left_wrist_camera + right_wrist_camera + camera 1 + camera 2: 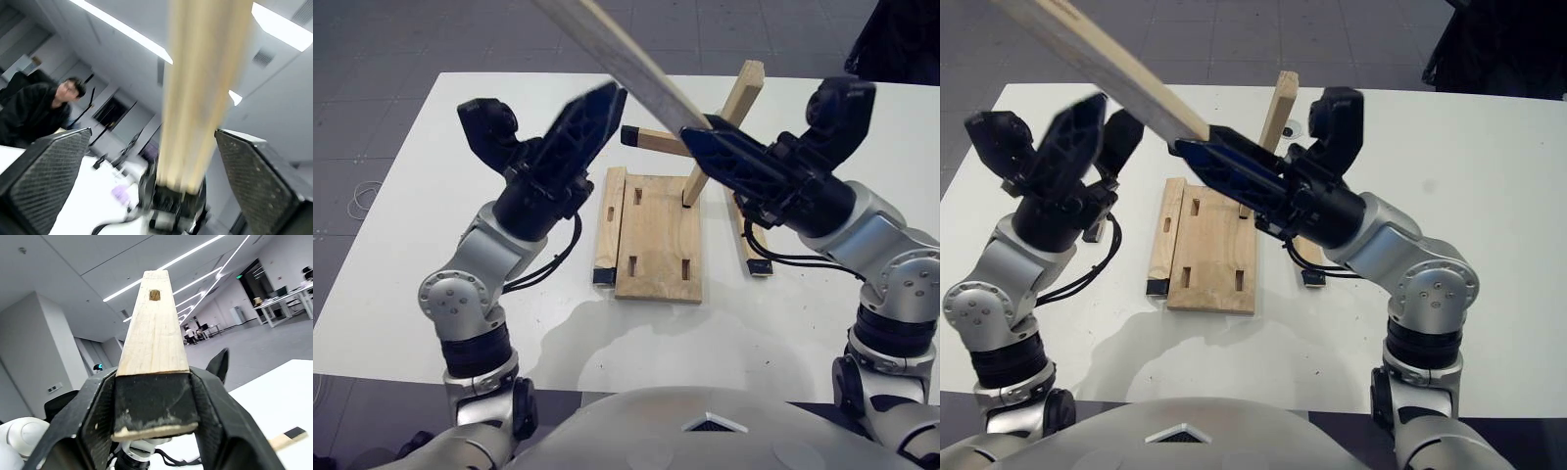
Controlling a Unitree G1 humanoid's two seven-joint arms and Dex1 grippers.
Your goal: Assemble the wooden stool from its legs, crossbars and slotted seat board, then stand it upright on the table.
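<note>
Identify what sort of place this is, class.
Probably a large open-plan office or lab: long ceiling strip lights, rows of desks behind, and a grey tiled floor around the white table.

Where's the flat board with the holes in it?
In the left eye view, the seat board lies flat in the middle of the table; a loose leg lies along its left edge and another leg stands at its far right corner.

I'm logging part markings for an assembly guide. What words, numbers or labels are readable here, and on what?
None can be read.
The seat board and the leg in the right gripper carry no print.
A green sign near the ceiling is too small to read.
</note>
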